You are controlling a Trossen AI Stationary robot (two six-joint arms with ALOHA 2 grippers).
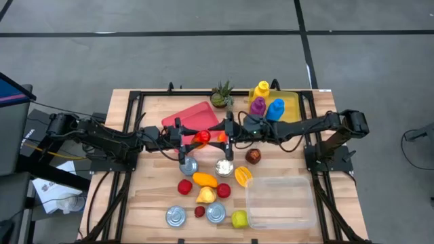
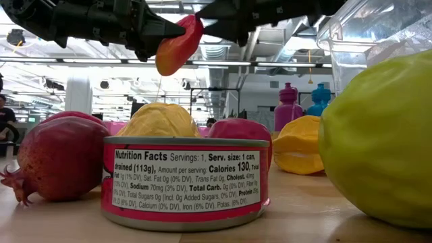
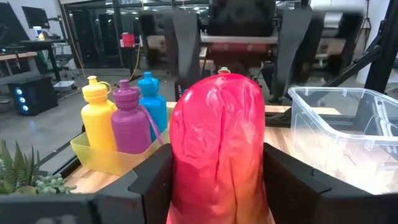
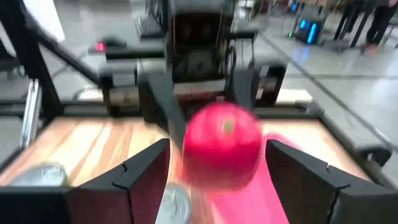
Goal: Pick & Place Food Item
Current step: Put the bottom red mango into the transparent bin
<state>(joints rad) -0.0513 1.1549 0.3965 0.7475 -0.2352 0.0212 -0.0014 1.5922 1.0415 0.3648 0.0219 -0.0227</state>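
Mango point(image 3: 219, 149) is seen clamped between the left tool point(image 3: 217, 186) fingers in its wrist view. From the right wrist view, the right tool point(image 4: 217, 180) is shown spread open, facing it, holding nothing.

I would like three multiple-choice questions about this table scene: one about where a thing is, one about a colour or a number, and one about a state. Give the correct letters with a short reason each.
1. Where is the clear plastic bin?
A. On the table's right front part
B. Beside the plant
C. On the red board

2. How many bottles stand in the yellow tray?
A. One
B. Three
C. Five

3. What is the state of the red-orange fruit?
A. Lying on the table
B. Inside the bin
C. Held in the air by the left gripper

Answers:
1 A: the high view shows it near the right front corner.
2 B: yellow, purple and blue bottles.
3 C: the low view shows it above the table, with the right gripper open facing it.
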